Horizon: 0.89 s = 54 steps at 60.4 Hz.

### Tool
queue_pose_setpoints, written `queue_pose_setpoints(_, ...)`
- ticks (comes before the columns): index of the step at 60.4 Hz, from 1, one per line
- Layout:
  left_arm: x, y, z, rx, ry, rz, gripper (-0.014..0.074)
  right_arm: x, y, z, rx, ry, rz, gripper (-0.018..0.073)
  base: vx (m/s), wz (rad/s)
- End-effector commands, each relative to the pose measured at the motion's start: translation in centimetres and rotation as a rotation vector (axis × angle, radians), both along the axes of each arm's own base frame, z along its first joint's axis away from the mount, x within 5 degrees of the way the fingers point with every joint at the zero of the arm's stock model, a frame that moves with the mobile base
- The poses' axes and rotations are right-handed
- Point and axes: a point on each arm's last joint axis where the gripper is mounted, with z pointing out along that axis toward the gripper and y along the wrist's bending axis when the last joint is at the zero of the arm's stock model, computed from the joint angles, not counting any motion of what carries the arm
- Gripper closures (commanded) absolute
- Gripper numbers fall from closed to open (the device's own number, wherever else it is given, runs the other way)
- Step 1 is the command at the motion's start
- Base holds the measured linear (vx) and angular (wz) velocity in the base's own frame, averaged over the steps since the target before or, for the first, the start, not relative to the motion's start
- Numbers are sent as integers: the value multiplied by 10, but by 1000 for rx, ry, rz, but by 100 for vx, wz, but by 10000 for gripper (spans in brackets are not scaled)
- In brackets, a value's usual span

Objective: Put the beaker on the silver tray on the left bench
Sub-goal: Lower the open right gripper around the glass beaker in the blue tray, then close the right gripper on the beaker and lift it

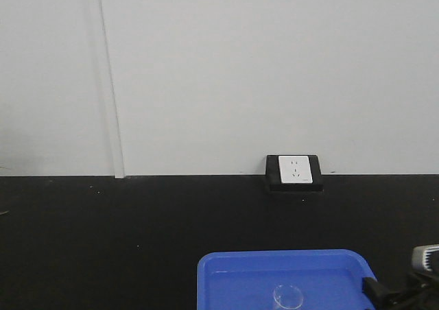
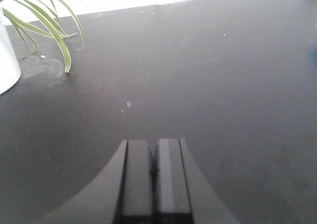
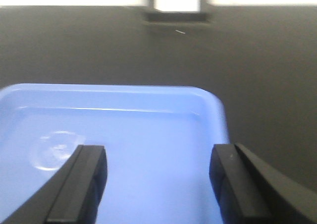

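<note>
The small clear beaker (image 1: 288, 296) stands upright in a bright blue plastic tray (image 1: 226, 282) on the black bench. In the right wrist view the beaker (image 3: 54, 149) is just ahead and to the left of the left fingertip. My right gripper (image 3: 157, 170) is open and empty, low over the blue tray (image 3: 148, 115); it shows at the lower right edge of the front view (image 1: 394, 293). My left gripper (image 2: 153, 157) is shut and empty over bare black countertop (image 2: 208, 85). The silver tray is out of view.
A white wall socket in a black frame (image 1: 295, 171) sits at the back of the bench against the white wall. A potted plant with long green leaves (image 2: 47, 21) in a white pot (image 2: 7, 60) stands at the far left of the left wrist view.
</note>
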Motion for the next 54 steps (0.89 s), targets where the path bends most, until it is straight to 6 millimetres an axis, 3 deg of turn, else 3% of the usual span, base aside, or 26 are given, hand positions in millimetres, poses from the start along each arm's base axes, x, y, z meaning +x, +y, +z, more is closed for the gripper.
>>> queue_pose_setpoints(1, 2, -1, 0, -5, -67, -10, 595, 12, 17, 10, 9, -116, 101, 52, 0, 0)
queue_pose_setpoints(17, 2, -1, 0, -5, -67, -10, 595, 24, 47, -25, 3, -57, 248, 52, 0, 0)
queue_pose_setpoints(32, 2, -1, 0, -5, -67, -10, 595, 36, 55, -52, 25, -53, 294, 52, 0, 0)
queue_pose_setpoints(54, 2, -1, 0, -5, -67, -10, 595, 54, 65, -87, -6, -190, 381, 52, 0, 0)
